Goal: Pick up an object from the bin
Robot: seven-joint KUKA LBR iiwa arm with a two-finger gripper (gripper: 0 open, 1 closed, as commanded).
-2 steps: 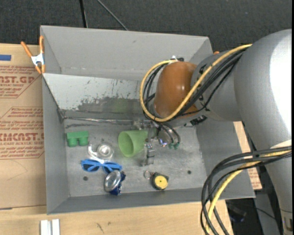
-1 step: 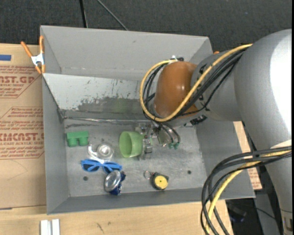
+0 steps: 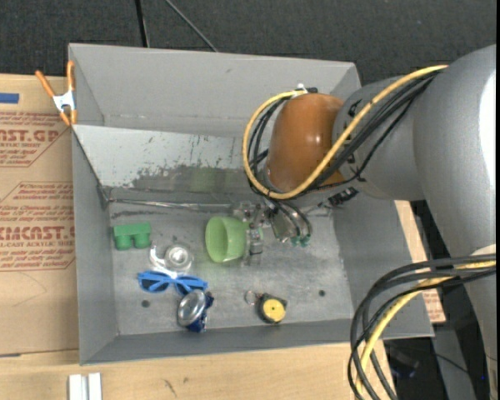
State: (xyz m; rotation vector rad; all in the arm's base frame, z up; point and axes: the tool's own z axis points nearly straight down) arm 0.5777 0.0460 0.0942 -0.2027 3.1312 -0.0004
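**While the Gripper Stands at the Green Cup**

As the gripper (image 3: pixel 261 233) is seen low in the middle of the bin (image 3: pixel 150 90), just beside the right edge of a green cup (image 3: pixel 223 240) lying on its side, that cup is taken as the thing nearest to it. Whether the gripper is apart or together cannot be told. The cup is judged light, stiff and smooth, so it may roll or slip if pinched across its round body. Its thin wall at the rim is thought the better hold. A green block (image 3: pixel 132 237), a silver cap (image 3: pixel 178 257) and blue glasses (image 3: pixel 168 283) are found to the left, well apart from the gripper. A yellow disc (image 3: pixel 272 310) lies nearer the front wall. None is judged to stand in the way.
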